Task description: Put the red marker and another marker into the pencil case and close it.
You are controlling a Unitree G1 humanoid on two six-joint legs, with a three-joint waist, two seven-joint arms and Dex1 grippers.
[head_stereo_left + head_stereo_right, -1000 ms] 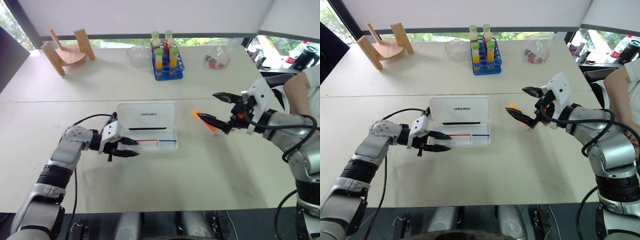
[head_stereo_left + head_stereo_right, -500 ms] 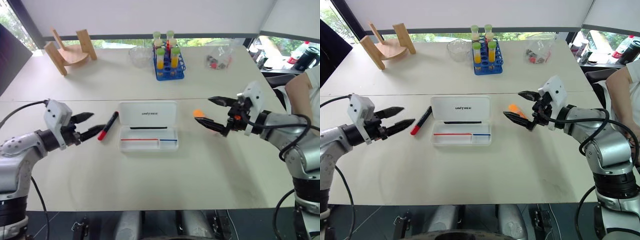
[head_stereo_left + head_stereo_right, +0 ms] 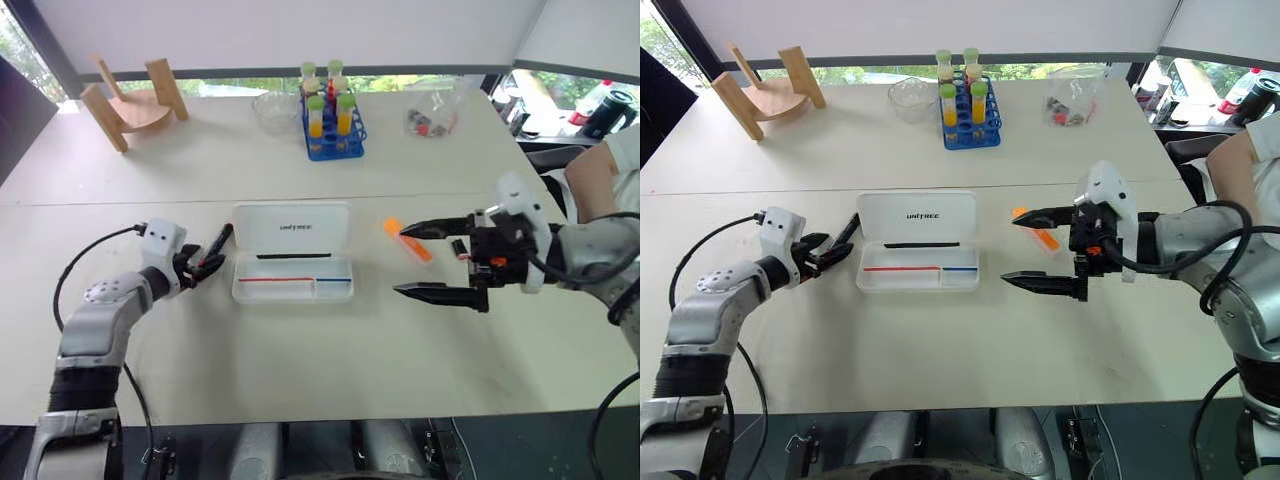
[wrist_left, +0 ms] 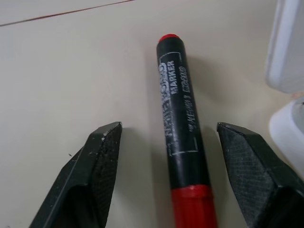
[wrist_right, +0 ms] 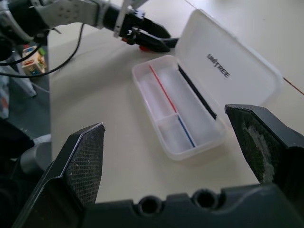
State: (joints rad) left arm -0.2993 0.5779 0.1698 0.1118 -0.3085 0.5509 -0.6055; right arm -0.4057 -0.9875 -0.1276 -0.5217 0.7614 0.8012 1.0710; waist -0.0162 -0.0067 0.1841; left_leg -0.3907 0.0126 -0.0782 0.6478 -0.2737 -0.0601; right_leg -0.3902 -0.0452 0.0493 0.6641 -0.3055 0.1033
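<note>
Straddling the red marker (image 3: 212, 248), my left gripper (image 3: 201, 266) sits at the pencil case's (image 3: 293, 251) left edge, where half a second ago it hung well left of the marker. Left wrist view: my fingers (image 4: 97, 166) stand apart either side of the barrel, not touching it. Head view: my right gripper (image 3: 1042, 248) has drawn nearer, fingers wide, the orange highlighter (image 3: 1038, 233) on the table near their tips. Right wrist view: the case lies open with thin pens (image 5: 164, 90) inside.

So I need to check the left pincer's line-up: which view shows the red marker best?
The left wrist view: the red marker lies close up between the open left pincer fingers, print legible. The eye views show it small beside the pencil case; in the right wrist view the pincer mostly hides it.
</note>
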